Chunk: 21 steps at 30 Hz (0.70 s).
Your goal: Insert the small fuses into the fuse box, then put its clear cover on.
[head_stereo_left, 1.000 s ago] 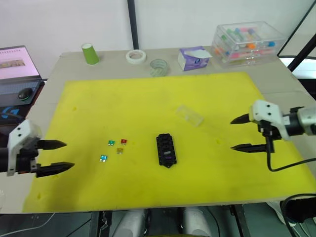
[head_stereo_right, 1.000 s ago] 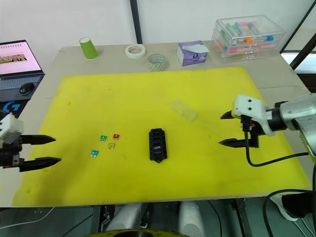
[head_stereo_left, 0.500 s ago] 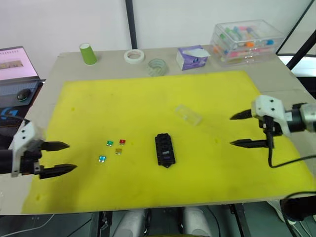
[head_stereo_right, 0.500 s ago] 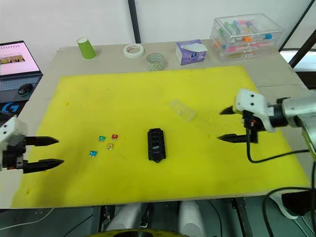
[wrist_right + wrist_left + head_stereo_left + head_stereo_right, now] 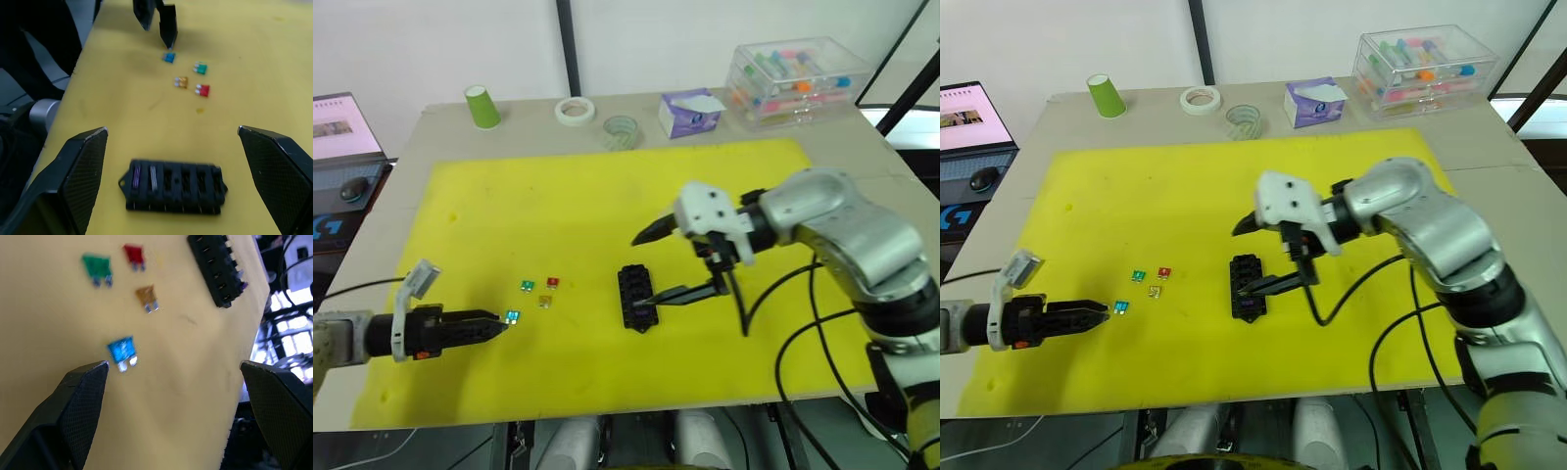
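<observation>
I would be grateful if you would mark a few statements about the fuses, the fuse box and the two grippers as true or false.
1. Four loose fuses lie on the yellow mat: teal, green, red and yellow. True.
2. The fuse box has all its slots empty. False: two slots at one end hold fuses, one purple and one pale.
3. The left gripper is shut on the teal fuse. False: it is open, with the fuse lying on the mat close by one fingertip.
4. The right gripper is open at the fuse box. True.
5. The green cup stands on the yellow mat. False: it stands on the bare table behind it.
</observation>
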Tool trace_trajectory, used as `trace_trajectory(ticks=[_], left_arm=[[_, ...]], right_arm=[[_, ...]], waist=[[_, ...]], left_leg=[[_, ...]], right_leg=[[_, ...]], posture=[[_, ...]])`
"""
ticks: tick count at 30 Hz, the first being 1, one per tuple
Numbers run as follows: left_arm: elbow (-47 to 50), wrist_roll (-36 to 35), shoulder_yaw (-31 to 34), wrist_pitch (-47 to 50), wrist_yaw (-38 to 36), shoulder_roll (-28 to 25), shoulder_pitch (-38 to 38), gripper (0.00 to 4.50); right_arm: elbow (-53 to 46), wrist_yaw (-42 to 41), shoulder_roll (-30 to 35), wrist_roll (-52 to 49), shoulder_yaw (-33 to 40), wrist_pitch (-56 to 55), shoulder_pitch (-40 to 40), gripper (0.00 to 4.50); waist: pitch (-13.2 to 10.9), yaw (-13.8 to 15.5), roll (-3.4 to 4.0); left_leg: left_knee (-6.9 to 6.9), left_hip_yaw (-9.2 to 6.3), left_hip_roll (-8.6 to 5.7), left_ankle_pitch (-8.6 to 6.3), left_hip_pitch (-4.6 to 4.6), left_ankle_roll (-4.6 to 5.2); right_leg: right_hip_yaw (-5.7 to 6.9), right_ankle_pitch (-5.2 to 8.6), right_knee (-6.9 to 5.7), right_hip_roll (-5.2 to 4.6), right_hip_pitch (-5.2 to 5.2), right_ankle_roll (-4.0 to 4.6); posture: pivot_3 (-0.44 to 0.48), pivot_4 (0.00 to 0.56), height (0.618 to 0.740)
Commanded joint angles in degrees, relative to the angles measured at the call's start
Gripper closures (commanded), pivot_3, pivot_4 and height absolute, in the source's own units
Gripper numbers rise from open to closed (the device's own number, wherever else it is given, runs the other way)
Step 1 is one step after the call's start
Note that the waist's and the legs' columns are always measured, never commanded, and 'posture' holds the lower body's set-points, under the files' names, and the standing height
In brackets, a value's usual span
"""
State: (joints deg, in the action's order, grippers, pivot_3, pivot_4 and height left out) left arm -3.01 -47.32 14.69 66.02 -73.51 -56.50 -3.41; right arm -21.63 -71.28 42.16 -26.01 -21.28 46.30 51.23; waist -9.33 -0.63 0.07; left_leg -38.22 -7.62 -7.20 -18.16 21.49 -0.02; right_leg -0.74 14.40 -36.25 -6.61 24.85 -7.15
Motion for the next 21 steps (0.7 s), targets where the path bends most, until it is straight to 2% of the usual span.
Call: trace_trajectory(ticks=[1, 7, 21], left_arm=[[-4.0, -0.5, -1.8, 2.6, 0.1, 0.9, -1.7, 0.0], [-7.0, -0.8, -2.7, 5.0, 2.1, 3.2, -6.0, 0.0], [-3.6, -1.1, -5.6, 6.7, 2.2, 4.9, -6.9, 0.0]], right_arm=[[0.9, 0.5, -1.5, 2.4, -2.6, -0.9, 1.6, 0.01], [1.8, 0.8, -3.8, 3.4, -3.6, -1.7, 2.1, 0.01], [0.5, 1.3, -3.9, 4.8, -3.7, -1.9, 0.9, 0.01]], waist=[[0.0, 0.0, -0.02], [0.0, 0.2, 0.0], [0.1, 1.1, -0.01]], left_leg=[[0.0, 0.0, -0.02, 0.0, -0.01, 0.0], [-0.02, -0.01, -0.08, 0.02, -0.02, -0.02], [-0.08, -0.03, -0.14, 0.04, -0.03, -0.03]], right_leg=[[0.0, 0.0, 0.0, -0.02, -0.02, 0.0], [0.02, 0.0, -0.06, -0.06, -0.02, 0.0], [0.01, 0.0, -0.09, -0.11, -0.04, 0.0]], posture=[[0.0, 0.15, 0.74], [0.0, 0.15, 0.74], [0.0, 0.15, 0.74]])
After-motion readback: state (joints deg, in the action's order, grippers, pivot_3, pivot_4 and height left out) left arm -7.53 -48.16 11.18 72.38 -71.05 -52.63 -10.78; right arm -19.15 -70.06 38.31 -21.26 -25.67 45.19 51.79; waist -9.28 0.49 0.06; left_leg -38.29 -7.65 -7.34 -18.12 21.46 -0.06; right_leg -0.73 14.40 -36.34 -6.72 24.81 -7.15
